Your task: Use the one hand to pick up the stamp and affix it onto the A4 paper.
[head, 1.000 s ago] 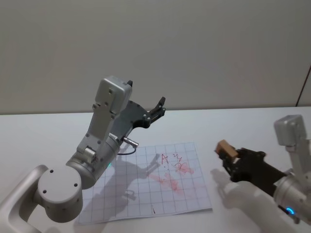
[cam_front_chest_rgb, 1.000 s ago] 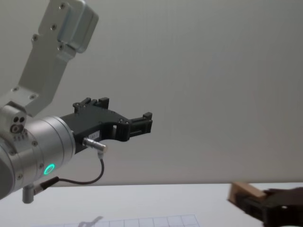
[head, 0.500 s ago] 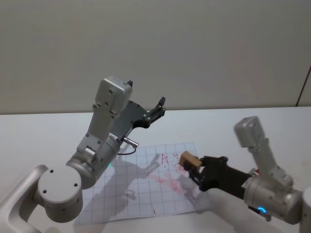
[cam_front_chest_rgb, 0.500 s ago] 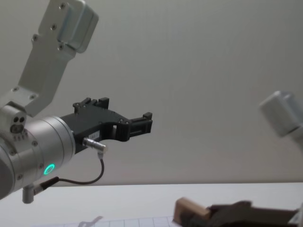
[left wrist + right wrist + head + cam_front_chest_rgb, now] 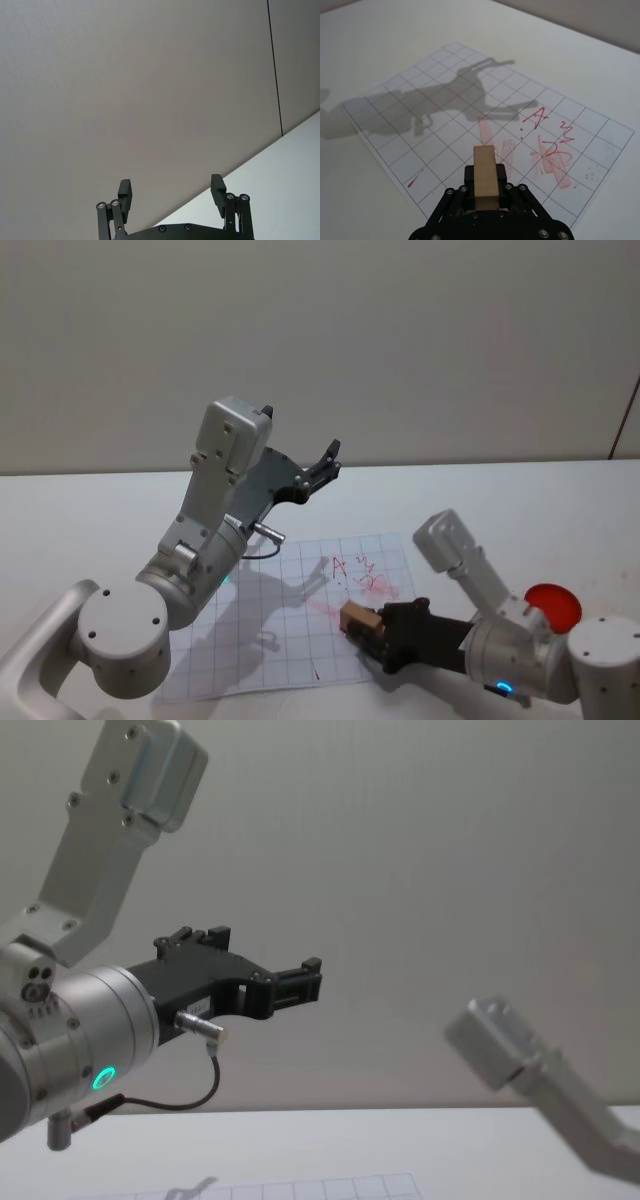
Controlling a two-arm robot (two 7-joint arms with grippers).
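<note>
My right gripper is shut on the stamp, a small tan wooden block, and holds it low over the front right part of the A4 paper. In the right wrist view the stamp stands between the black fingers above the A4 paper, near the red ink marks. Whether the stamp touches the sheet I cannot tell. My left gripper is raised high behind the paper, open and holding nothing; the left gripper faces the wall in its wrist view.
A round red ink pad lies on the white table to the right of the paper, partly behind my right arm. My left arm overhangs the sheet's left side and casts a shadow on it.
My right gripper has carried the stamp leftwards and down, from beside the paper's right edge to low over its front right part. The left arm has not moved.
</note>
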